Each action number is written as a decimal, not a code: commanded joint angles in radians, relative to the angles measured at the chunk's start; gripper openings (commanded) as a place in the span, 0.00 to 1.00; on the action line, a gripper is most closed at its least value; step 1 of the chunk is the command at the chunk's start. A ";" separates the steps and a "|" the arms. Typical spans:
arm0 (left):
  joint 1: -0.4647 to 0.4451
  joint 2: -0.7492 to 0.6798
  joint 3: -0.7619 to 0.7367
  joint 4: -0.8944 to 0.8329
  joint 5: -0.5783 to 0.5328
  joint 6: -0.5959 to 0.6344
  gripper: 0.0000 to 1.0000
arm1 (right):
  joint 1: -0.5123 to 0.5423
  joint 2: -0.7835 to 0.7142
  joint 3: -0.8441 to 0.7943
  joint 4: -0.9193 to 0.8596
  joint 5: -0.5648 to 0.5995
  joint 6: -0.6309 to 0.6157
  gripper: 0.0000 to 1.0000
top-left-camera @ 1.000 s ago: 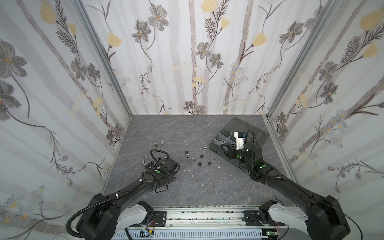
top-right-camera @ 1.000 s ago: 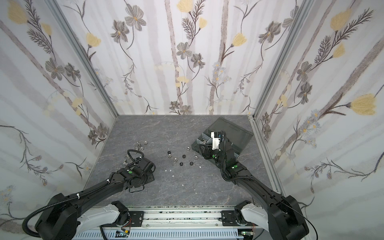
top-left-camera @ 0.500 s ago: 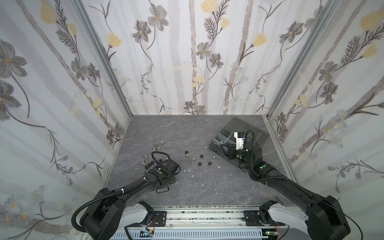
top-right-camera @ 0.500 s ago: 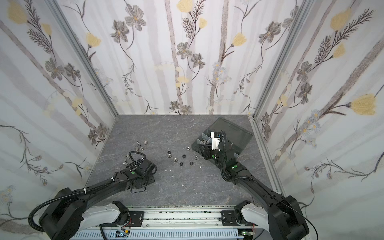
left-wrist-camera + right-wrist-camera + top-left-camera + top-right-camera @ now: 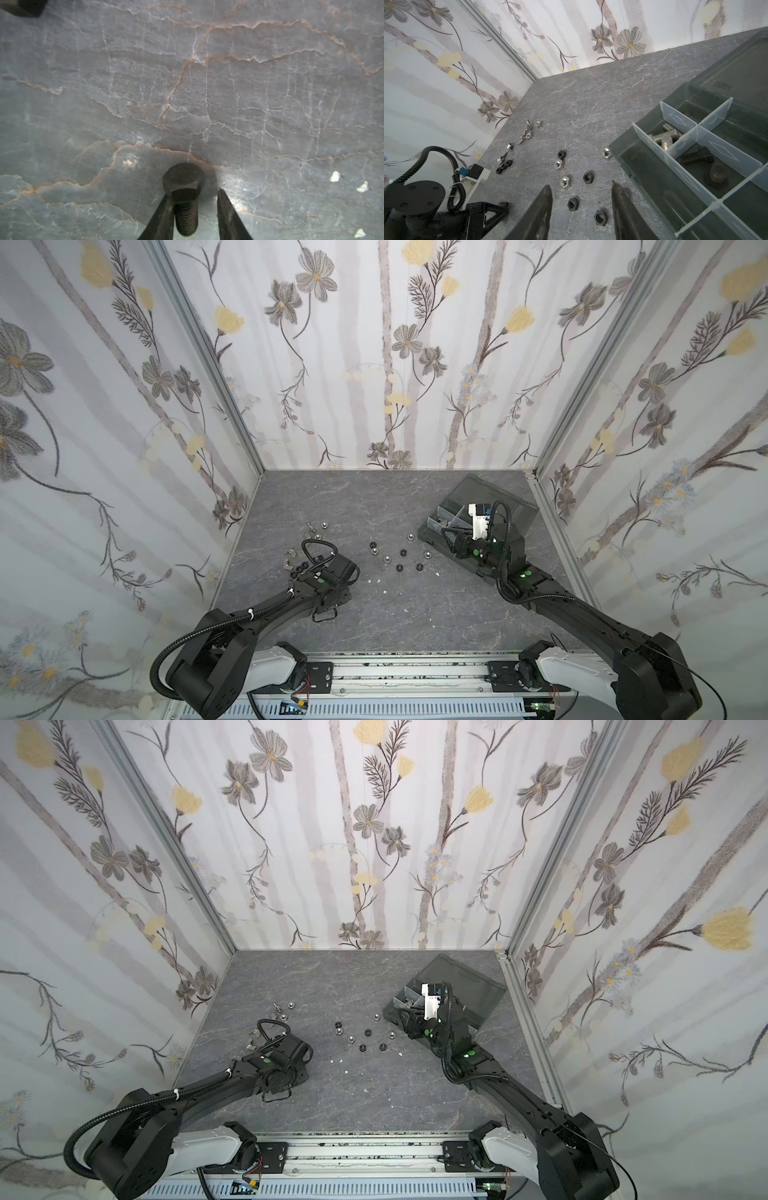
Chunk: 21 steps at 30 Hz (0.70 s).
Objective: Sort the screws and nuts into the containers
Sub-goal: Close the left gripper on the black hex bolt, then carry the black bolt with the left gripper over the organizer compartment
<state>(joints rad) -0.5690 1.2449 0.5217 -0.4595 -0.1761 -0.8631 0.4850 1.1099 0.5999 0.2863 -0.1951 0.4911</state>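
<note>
Since a second ago the left jaws have drawn in a good way, and the left arm [image 5: 286, 605] has shifted its elbow while its wrist kept to the same patch of counter [image 5: 207, 83]. The right arm [image 5: 552, 605] has held its place by the organizer box [image 5: 432, 533].

In the left wrist view a black bolt [image 5: 184, 199] lies flat on the counter between the left jaws. Its long axis runs along their reach: the hex head points away from the wrist, just past the tips, and the threaded shaft lies back between the two fingers [image 5: 164, 216]. The closing stroke therefore crosses the shaft squarely. One finger already touches the shaft. The other stands clear of it with about a shaft's width of counter showing between, so the bolt is bracketed but not yet clamped. It sits off-centre, and I judge the last of the stroke may nudge it sideways before it seats.

The right jaws are spread with nothing between them. They hang over the loose nuts [image 5: 588, 177] just in front of the box.

The compartment already holding black bolts [image 5: 697, 156] lies well apart from the left arm, beyond the scatter of nuts. The right arm is far nearer to it, but the left arm has the bolt, so the carry will likely have to cross the counter.
</note>
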 commanded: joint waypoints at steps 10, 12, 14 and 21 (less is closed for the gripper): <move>0.003 -0.004 0.045 0.000 -0.013 0.042 0.17 | 0.002 0.004 -0.004 0.031 0.019 -0.005 0.48; 0.001 -0.003 0.063 -0.004 -0.013 0.052 0.15 | 0.003 0.009 -0.005 0.033 0.017 -0.002 0.48; 0.003 0.001 0.085 -0.003 -0.006 0.061 0.13 | 0.003 0.013 -0.005 0.038 0.014 0.000 0.48; -0.008 0.044 0.170 -0.007 0.004 0.087 0.08 | 0.003 0.013 -0.010 0.043 0.016 0.003 0.49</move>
<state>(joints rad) -0.5724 1.2720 0.6632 -0.4660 -0.1673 -0.7887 0.4858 1.1217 0.5919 0.2878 -0.1799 0.4889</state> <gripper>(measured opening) 0.118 0.490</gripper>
